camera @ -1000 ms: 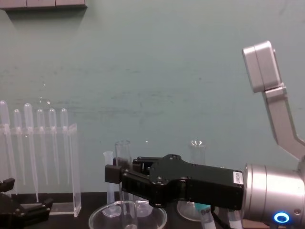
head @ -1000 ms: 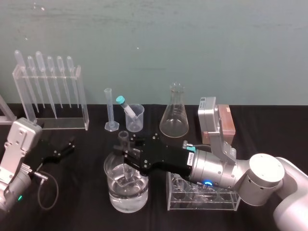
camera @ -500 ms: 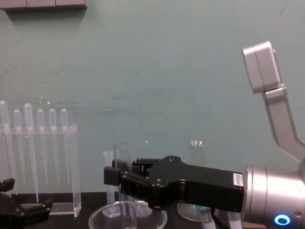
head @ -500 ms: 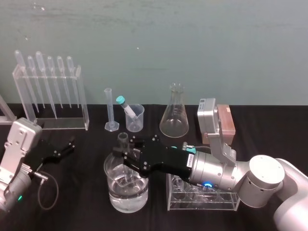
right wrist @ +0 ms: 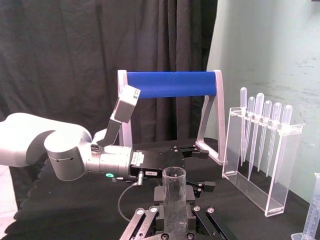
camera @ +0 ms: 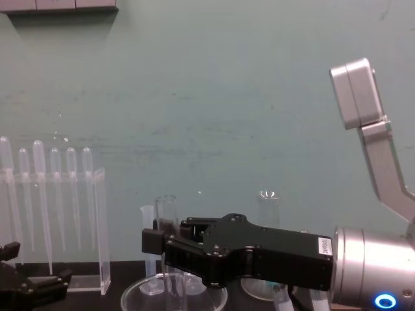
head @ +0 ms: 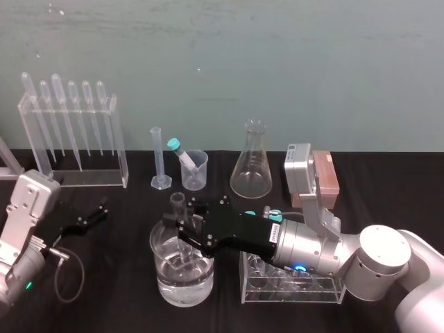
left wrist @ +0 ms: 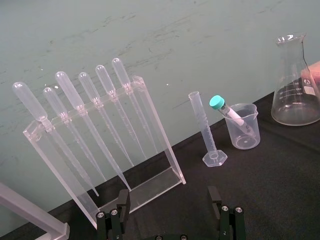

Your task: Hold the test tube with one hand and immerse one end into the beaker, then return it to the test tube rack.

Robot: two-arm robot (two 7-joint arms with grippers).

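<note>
Cloth of plain black covers the bench (head: 125, 229), with a teal wall (head: 277, 62) behind it and a dark curtain (right wrist: 75, 60) off to one side. The right jaws are closed around the test tube (head: 177, 202), upright between them, its lower end inside the water-holding beaker (head: 201, 281) directly beneath. The test tube rack (head: 291, 291) sits behind those jaws, under the right arm (head: 312, 250). The left jaws are spread wide and empty, with a pipette stand (left wrist: 100, 130) ahead of them.

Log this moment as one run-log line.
right gripper: shut on test tube | lower end: inside beaker | left gripper: open, idle at left
</note>
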